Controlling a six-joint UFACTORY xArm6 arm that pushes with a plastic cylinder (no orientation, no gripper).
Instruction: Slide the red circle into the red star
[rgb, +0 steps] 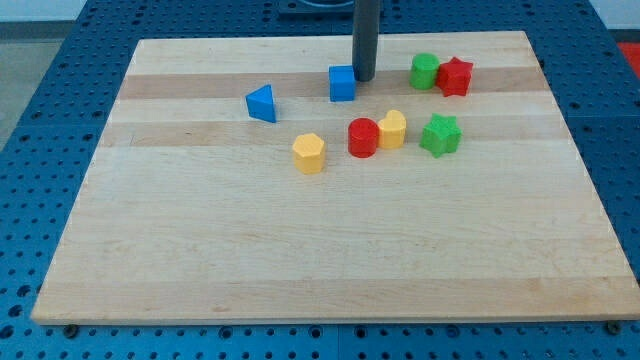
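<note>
My tip (365, 78) is planted on the wooden board (300, 260) near the view's top, just to the right of the blue cube (342, 83), so close that I cannot tell whether rod and cube are touching or a hair apart. I carry no jaws, only this straight dark rod, and it holds nothing. The red circle (363, 137) sits below my tip, toward the middle of the board, with a yellow block (392, 129), shaped like a heart, pressed against its right side. The red star (456, 76) lies up and to the right of the circle, near the view's top right, touching a green rounded block (425, 71) on its left. A green star (440, 134) rests just right of the yellow block, apart from it and below the red star. Farther left, a second yellow block (309, 153) stands alone, lower left of the red circle, and a blue triangle (262, 103) sits well left of the blue cube.
</note>
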